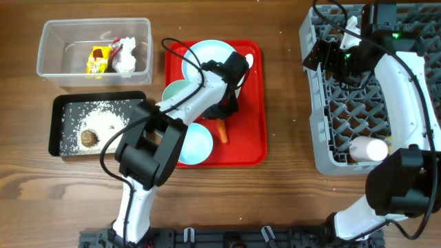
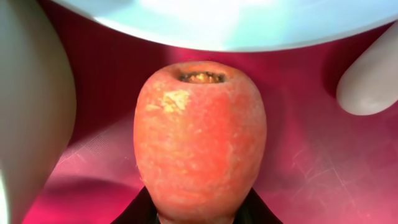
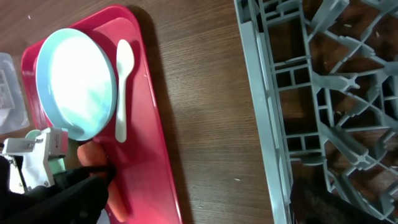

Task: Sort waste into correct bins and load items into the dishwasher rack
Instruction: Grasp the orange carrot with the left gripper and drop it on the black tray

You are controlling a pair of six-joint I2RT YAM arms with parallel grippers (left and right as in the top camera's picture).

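The dishwasher rack point(image 1: 318, 138) fills the 3 o'clock side of the counter point(image 1: 282, 200). My right hand point(image 1: 337, 52) hangs over its 11 o'clock corner, fingers spread wide, holding nothing. The red tray point(image 1: 251, 148) lies mid-counter. At 10 o'clock the clear tub point(image 1: 55, 52) holds wrappers point(image 1: 98, 59) and tissue point(image 1: 125, 60). At 9 o'clock the black tray point(image 1: 55, 131) holds rice point(image 1: 103, 114). The carrot point(image 2: 199, 143) lies on the red tray, at 6 o'clock from the plate point(image 1: 207, 55), with my left hand point(image 1: 224, 114) right at its end. It grips the carrot.
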